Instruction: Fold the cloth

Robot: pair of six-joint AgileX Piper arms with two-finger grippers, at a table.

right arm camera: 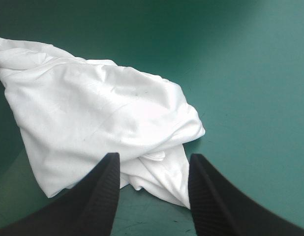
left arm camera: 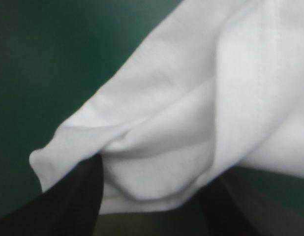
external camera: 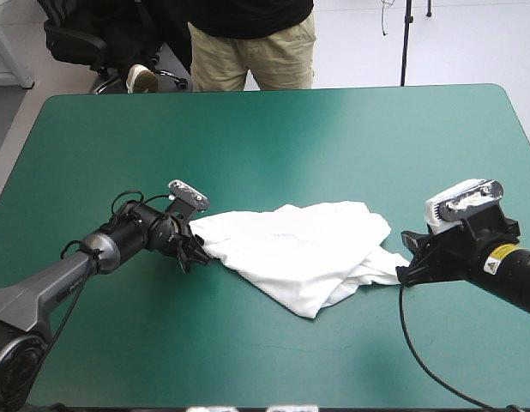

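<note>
High view: the white T-shirt (external camera: 299, 249) lies in a loose, roughly triangular heap on the near half of the table (external camera: 274, 137), one point toward the near edge, with bare teal-green cover on every side of it and the widest open stretch on its far side. The left jaws meet the T-shirt's left corner. In the left wrist view they stand apart, a rolled hem lying between the black fingers (left arm camera: 68, 206). The right jaws hover well above the table near the T-shirt's right edge, also parted, with nothing between their fingers (right arm camera: 98, 196).
</note>
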